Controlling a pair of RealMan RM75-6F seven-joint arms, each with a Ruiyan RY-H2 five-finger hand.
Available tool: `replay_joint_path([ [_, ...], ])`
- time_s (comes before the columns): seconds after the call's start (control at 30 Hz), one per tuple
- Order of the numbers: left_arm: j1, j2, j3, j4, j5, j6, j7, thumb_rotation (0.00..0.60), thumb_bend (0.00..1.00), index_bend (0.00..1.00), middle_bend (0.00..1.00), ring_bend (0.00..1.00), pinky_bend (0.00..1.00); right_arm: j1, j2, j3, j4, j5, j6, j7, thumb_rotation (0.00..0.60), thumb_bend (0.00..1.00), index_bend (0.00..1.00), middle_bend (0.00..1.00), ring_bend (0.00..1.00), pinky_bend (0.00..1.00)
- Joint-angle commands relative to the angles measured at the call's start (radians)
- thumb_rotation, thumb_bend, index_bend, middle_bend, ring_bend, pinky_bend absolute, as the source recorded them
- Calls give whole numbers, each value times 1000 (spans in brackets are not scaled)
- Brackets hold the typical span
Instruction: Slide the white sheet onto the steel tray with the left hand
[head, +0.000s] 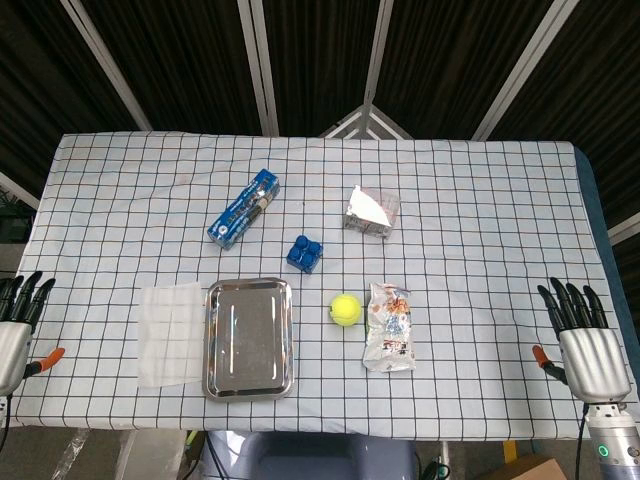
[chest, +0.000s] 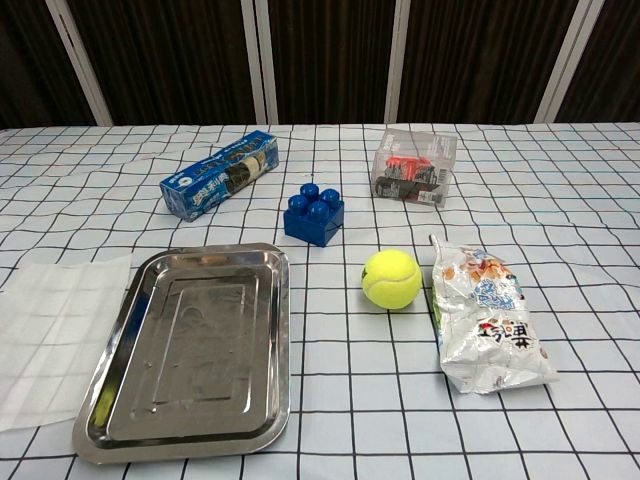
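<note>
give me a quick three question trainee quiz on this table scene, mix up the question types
1. True or false: the white sheet already lies on the steel tray.
2. Which thing sits nearest the tennis ball? A) cookie box B) snack bag C) clear box
3. Fill in: the blue block lies between the tray and the far ____ box.

Key:
1. False; it lies beside the tray, on the left hand side.
2. B
3. clear
</note>
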Motion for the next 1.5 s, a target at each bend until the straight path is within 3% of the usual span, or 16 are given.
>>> replay_joint_path([
  [0.03,0,0,0,0,-1,-1,1,600,8,0,0,0,48,2,0,-1,-1,-1,-2,-2,600,314,0,0,0,0],
  [0.43,-5,12,24,-14,4,-40,17,600,8,3,0,0,48,4,3,-3,-9,5,-13,6,600,314,0,0,0,0],
  [0.73,-52,47,98,-28,53,-183,95,600,101,291,0,0,93,5,5,-5,-13,13,-24,7,600,314,0,0,0,0],
  [1.07,-105,-39,140,-31,116,-299,271,600,157,397,0,0,93,5,2,-6,-15,12,-23,4,600,314,0,0,0,0],
  [1.5,-143,-134,140,-25,82,-396,435,600,164,408,0,0,93,4,7,-4,-14,16,-22,32,600,313,0,0,0,0],
])
